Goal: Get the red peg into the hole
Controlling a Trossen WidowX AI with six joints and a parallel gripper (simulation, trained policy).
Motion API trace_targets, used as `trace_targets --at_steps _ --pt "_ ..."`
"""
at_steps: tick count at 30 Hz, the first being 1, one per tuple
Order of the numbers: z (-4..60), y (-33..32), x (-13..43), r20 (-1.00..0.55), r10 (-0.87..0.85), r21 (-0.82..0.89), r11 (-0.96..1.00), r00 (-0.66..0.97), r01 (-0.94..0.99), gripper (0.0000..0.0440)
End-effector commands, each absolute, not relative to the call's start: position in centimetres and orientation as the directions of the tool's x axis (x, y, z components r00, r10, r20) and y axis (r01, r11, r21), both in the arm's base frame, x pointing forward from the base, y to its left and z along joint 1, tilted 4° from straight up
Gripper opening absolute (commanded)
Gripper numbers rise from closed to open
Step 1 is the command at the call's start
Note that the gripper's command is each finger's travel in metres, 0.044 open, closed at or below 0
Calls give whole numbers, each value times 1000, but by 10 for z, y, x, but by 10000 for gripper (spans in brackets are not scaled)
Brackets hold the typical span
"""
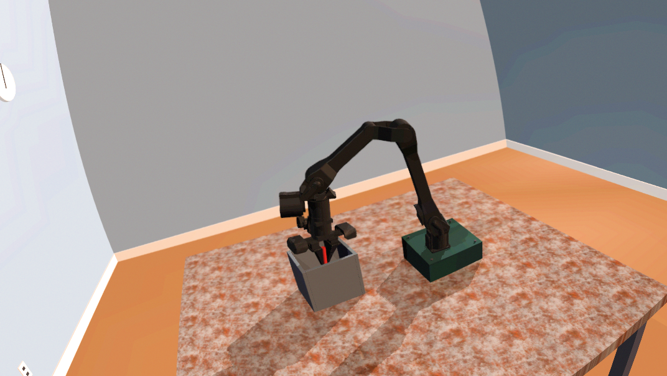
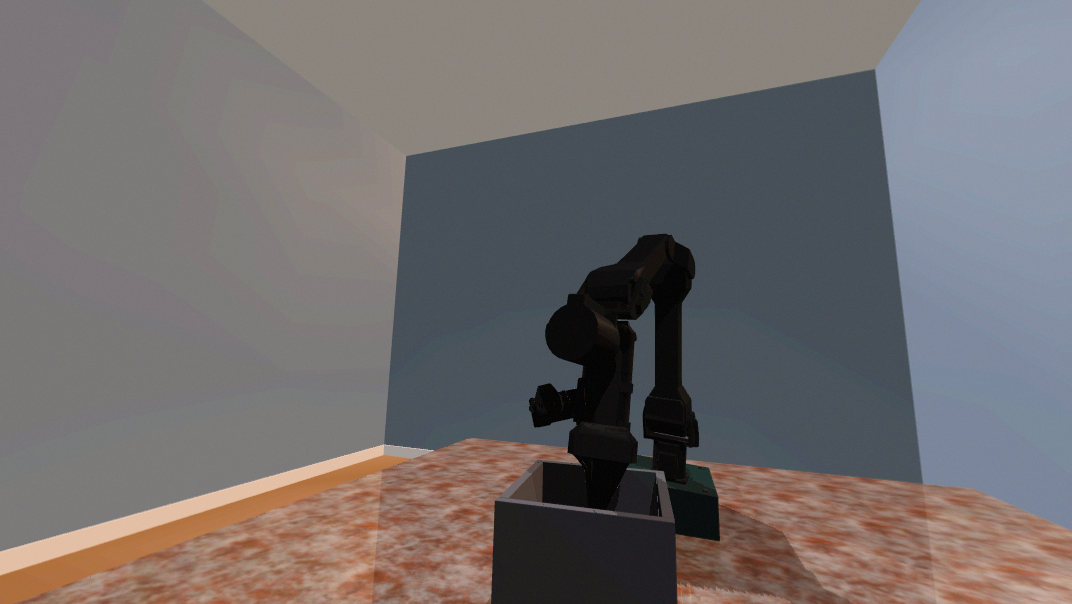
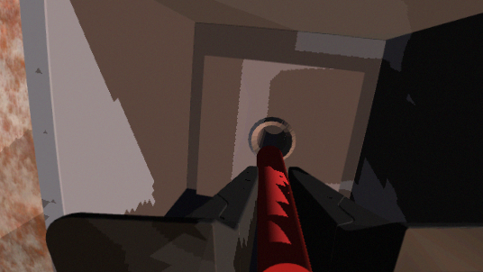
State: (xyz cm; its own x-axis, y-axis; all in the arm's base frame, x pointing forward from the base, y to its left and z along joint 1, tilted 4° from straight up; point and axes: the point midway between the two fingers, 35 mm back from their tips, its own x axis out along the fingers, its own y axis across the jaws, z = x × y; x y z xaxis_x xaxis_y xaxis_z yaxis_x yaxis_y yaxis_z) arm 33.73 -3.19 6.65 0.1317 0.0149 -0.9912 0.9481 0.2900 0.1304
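My gripper (image 1: 326, 261) (image 3: 272, 176) is shut on the red peg (image 1: 325, 254) (image 3: 277, 216), with its fingers inside the open grey box (image 1: 333, 287) (image 2: 583, 558) (image 3: 38, 113). In the exterior view the fingers dip behind the near wall and the peg is hidden. In the wrist view the peg points down at the plate (image 3: 315, 104) on the box bottom. The peg's far tip overlaps the near edge of the round hole (image 3: 274, 137). The hole's dark opening still shows beyond the tip. Whether the tip is in the hole or above it I cannot tell.
The box walls stand close around the fingers, with a dark wall (image 3: 432, 135) at the right of the wrist view. The green base block (image 1: 455, 261) (image 2: 696, 510) of the arm stands on the mottled table (image 1: 536, 280) (image 2: 300, 547), beyond the box in the exterior view.
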Motion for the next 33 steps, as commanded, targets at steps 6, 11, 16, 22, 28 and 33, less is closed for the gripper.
trace_targets --at_steps 6,11,16,22,28,33 --pt "40 -35 340 -995 12 97 327 98 940 4" --pt "33 -36 342 -997 5 73 342 76 937 86" --pt "31 -32 343 -998 26 65 345 60 937 115" --pt "42 -34 348 -995 87 84 331 58 940 166" --pt "52 -37 352 -986 153 105 310 60 945 183" --pt "61 -39 355 -977 201 125 295 66 947 199"
